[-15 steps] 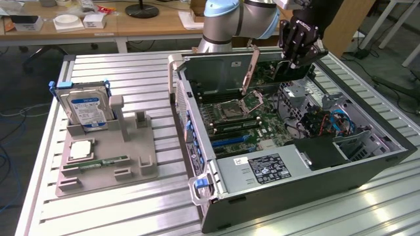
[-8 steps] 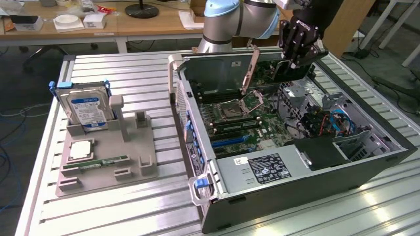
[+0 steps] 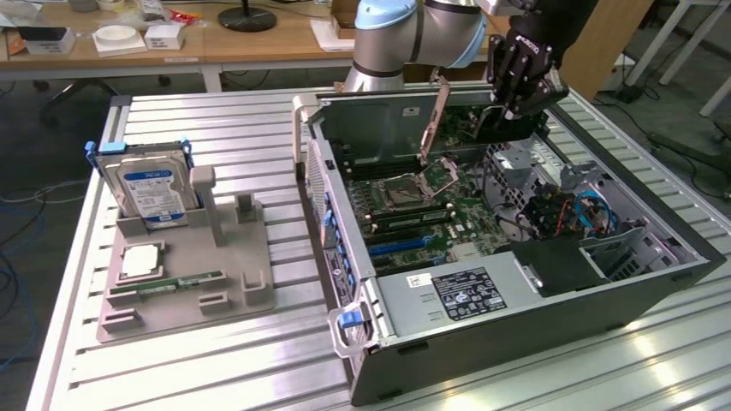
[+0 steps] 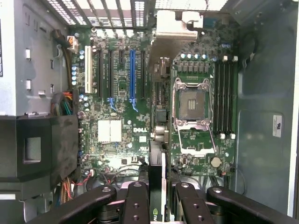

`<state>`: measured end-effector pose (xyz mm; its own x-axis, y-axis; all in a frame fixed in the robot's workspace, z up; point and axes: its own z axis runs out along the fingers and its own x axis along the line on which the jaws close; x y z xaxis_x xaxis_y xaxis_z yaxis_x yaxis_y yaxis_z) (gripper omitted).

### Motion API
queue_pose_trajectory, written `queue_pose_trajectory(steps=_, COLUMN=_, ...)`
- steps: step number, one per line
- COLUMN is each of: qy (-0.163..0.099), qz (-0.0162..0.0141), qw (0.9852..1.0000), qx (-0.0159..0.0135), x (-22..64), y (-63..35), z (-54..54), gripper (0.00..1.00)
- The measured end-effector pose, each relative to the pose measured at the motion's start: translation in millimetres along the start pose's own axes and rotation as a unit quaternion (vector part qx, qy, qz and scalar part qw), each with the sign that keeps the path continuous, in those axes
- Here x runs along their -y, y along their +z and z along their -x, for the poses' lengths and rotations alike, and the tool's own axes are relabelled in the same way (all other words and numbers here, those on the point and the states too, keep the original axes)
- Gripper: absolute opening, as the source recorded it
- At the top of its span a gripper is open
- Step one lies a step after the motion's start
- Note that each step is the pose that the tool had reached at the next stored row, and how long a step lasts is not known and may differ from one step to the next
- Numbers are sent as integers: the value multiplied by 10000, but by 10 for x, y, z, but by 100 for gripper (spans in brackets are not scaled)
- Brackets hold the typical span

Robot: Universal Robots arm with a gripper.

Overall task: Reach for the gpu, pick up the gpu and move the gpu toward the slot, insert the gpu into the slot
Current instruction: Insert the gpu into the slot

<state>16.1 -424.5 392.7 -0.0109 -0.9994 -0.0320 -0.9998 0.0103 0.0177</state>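
Carrying the gpu edge-on, your gripper has its fingers closed on the card's two faces and hangs above the open case, with the motherboard straight below the tool. The long blue slot runs roughly parallel to the held card, but it sits off to the side of your fingers that faces away from the processor socket and well below the card's lower edge. I judge this to be the carry toward the slot. To do it well, shift sideways until the card's edge lies over the blue slot along its whole length, keep the card upright, and check the bracket end meets the rear opening before any descent.
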Motion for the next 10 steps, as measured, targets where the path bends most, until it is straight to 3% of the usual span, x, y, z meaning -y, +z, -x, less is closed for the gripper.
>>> queue_pose_trajectory(steps=8, qy=2, qz=0, qw=10000, qx=-1, x=-8, y=0, z=0, gripper=27)
queue_pose_trajectory(steps=10, qy=1, qz=-23, qw=10000, qx=2, x=-79, y=15, z=1, gripper=27)
